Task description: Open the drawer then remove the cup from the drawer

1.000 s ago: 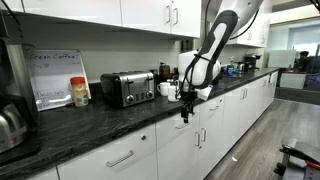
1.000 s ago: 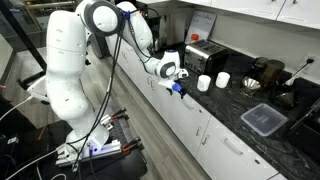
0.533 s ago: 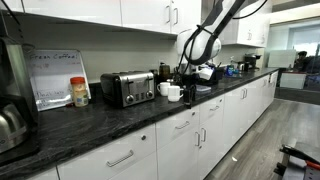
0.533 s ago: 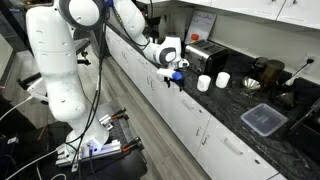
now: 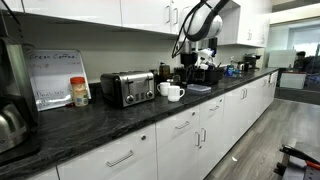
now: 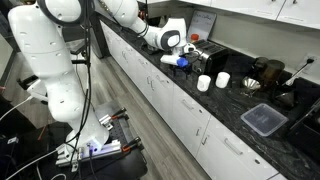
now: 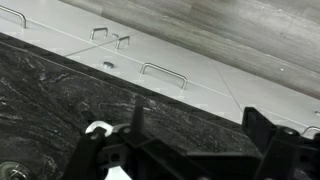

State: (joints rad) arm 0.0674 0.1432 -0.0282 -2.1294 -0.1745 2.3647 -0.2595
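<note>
The drawer (image 5: pixel 180 128) is a white front with a horizontal bar handle under the dark counter, and it is shut. In the wrist view the same kind of drawer front (image 7: pixel 185 60) lies beyond the counter edge. My gripper (image 5: pixel 204 64) hangs above the counter, past the toaster (image 5: pixel 127 88), and is also seen in an exterior view (image 6: pixel 182 63). It is open and empty; the wrist view shows its fingers (image 7: pixel 262 128) spread wide over bare counter (image 7: pixel 60 85). The cup is visible.
Two white mugs (image 5: pixel 171 92) (image 6: pixel 212 81) stand on the counter beside the toaster. A red-lidded jar (image 5: pixel 79 92) and a sign sit further along. Wall cabinets (image 5: pixel 150 12) hang above. A clear tray (image 6: pixel 262 119) lies on the counter.
The arm has risen from in front of the drawer fronts to above the counter. The jaws stayed open throughout.
</note>
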